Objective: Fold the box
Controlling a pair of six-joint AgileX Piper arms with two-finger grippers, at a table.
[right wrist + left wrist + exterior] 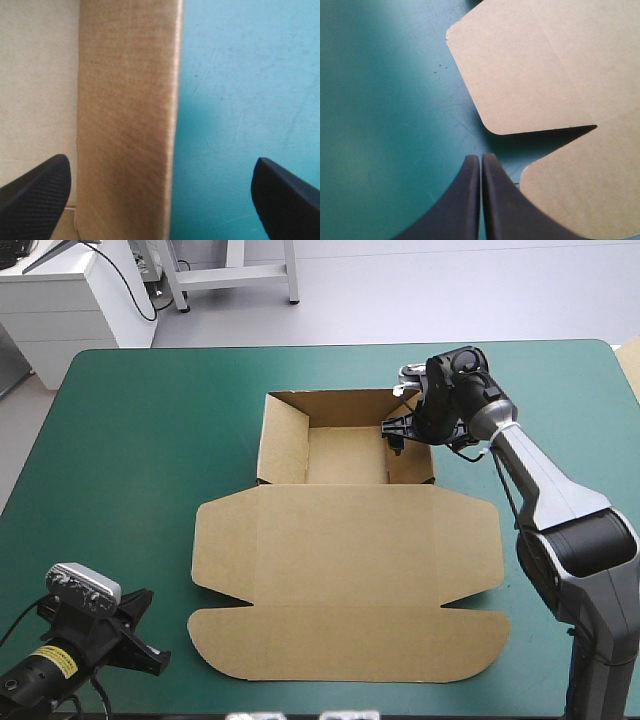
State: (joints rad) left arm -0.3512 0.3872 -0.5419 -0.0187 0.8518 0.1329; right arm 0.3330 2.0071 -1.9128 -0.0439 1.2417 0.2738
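The brown box (345, 550) lies about the middle of the table (130, 440), on its teal-green cover (240, 100); it is half formed, an open tray (345, 455) with raised walls toward 12 o'clock and the lid (345, 640) spread flat toward 6 o'clock, with rounded flaps out at 3 and 9 o'clock.

The right gripper (398, 435) hangs at the tray's 3 o'clock side, over its right wall (410, 455); in the right wrist view its black fingers (35, 197) stand wide apart and grip nothing; the upright wall (125, 125) runs between them, nearer the finger on the tray's inner side, with pale tray floor on one side and bare cover on the other.

The left gripper (150, 650) sits low at the table's 7 o'clock corner, apart from the box; in the left wrist view the left gripper (481, 160) has its fingers pressed together in one point, with nothing between them; it rests over bare cover, just beside the rounded corner of the lid's front flap (585, 190); the lid's side flap (535, 65) lies ahead, at about 1 o'clock from the fingertips, a dark narrow notch parting the two flaps.
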